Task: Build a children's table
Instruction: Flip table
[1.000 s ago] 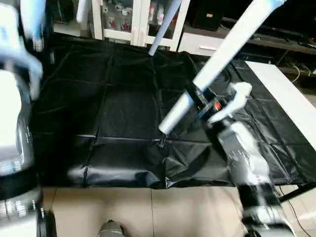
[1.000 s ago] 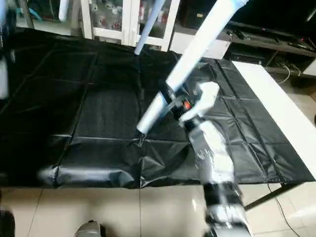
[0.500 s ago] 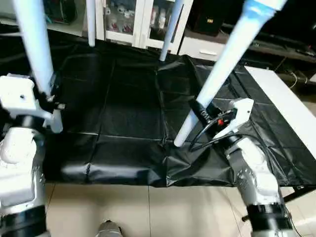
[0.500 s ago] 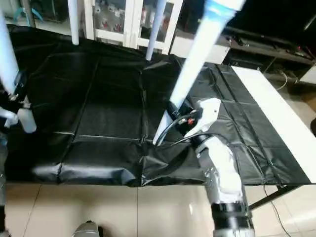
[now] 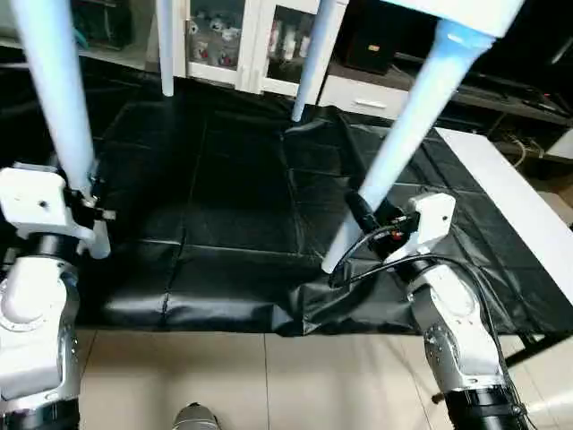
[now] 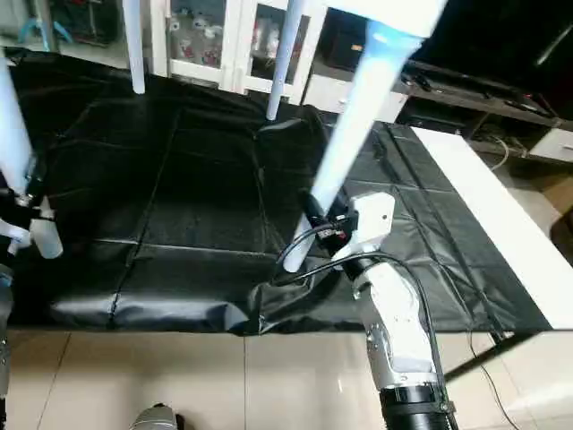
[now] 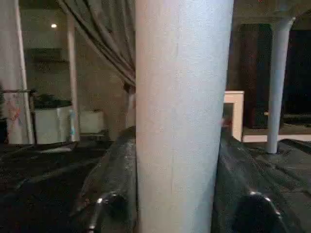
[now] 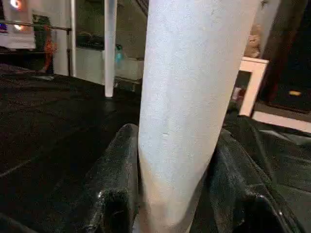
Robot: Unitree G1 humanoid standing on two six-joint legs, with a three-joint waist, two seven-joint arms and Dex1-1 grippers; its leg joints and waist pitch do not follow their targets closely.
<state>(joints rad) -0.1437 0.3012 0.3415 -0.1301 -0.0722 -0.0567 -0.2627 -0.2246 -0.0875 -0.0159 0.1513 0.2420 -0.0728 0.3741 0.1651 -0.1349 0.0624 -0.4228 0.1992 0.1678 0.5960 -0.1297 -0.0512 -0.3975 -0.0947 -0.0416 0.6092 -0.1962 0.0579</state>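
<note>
1. The right hand (image 5: 365,218) is clamped on the near-right leg (image 5: 407,134) of the children's table, its black fingers (image 8: 114,194) pressed against both sides of the tube.
2. The left hand (image 5: 85,188) grips the near-left leg (image 5: 55,85) the same way.
3. A second ago the right-hand leg lay steeply slanted; now it is closer to upright, and the left leg, then a blur at the edge, stands clear.
4. The table stands legs down on the black-draped desk (image 5: 233,197), two far legs (image 5: 313,58) touching the cloth.
5. Its top (image 5: 466,11) is cut off by the upper edge.
6. The feet of the near legs are hard to place against the cloth.
</note>
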